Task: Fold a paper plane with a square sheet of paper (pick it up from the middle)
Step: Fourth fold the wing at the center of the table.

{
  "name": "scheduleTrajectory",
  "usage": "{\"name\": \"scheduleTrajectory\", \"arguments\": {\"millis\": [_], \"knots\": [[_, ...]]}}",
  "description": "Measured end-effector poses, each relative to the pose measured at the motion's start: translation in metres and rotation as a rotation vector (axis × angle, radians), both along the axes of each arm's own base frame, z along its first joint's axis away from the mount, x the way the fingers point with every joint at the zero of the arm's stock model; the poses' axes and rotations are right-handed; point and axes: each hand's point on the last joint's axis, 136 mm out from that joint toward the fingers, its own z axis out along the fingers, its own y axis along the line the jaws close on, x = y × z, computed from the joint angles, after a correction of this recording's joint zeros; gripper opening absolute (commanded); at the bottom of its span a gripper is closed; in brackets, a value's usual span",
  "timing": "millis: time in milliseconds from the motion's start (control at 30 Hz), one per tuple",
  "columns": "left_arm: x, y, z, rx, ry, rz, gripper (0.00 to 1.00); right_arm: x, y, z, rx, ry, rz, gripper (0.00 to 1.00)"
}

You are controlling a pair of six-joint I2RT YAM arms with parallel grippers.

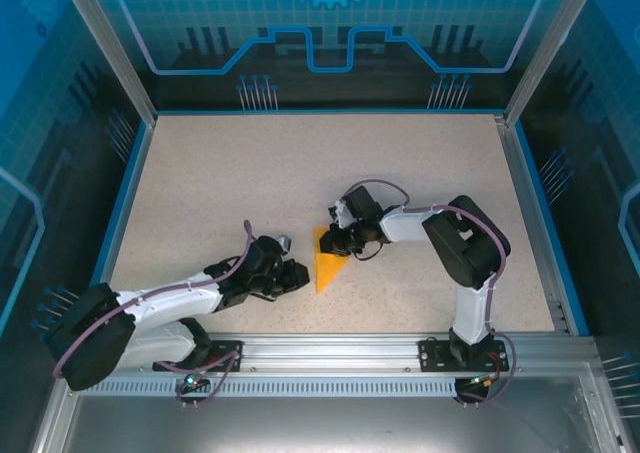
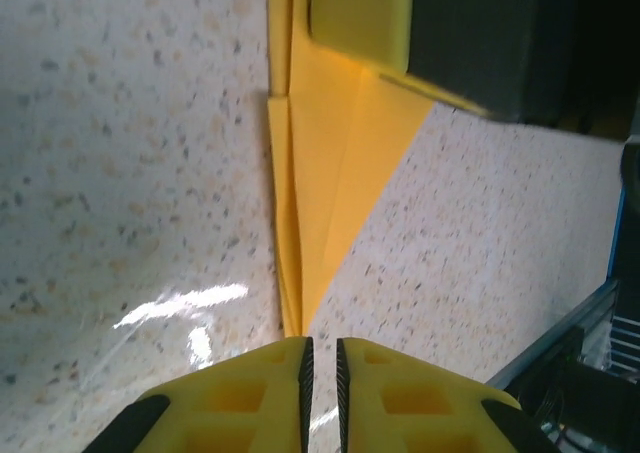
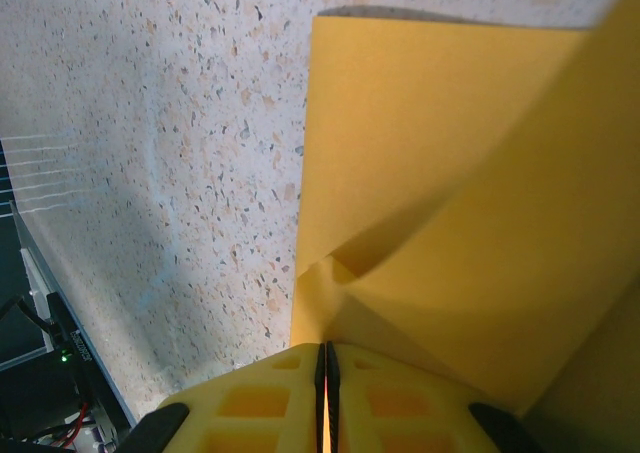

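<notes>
Top external view: paper plane lies mid-table as a narrow orange-yellow wedge, tip toward near edge, btwn the two grippers.
Paper shape: left wrist cam shows folded layers w/ centre crease, tapering to a point just ahead of left fingers.
Right gripper: fingers clenched on paper's upper edge; paper curls up over them.
Left gripper: fingers nearly together, slim gap, holding nothing, just beside tip.
Table: speckled beige.

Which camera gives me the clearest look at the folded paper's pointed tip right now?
Left wrist: the paper tapers to its tip, creases visible. Top external shows a small triangle; right wrist shows a lifted flap.
</notes>
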Motion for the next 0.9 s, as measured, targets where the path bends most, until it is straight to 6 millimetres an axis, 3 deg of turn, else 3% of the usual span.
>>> {"name": "scheduleTrajectory", "arguments": {"millis": [200, 433, 633, 900], "knots": [[0.025, -0.025, 0.006, -0.019, -0.043, -0.024, 0.17, 0.0, 0.0, 0.0, 0.001, 0.0, 0.0, 0.13], [0.039, -0.042, -0.012, -0.002, -0.024, -0.047, 0.14, 0.0, 0.0, 0.0, 0.003, 0.003, -0.001, 0.13], [0.035, -0.038, -0.044, 0.058, 0.042, -0.047, 0.08, 0.0, 0.0, 0.001, 0.004, 0.005, -0.005, 0.13], [0.036, -0.037, -0.047, 0.024, 0.034, -0.019, 0.04, 0.002, -0.007, 0.005, 0.0, -0.006, -0.022, 0.14]]}}
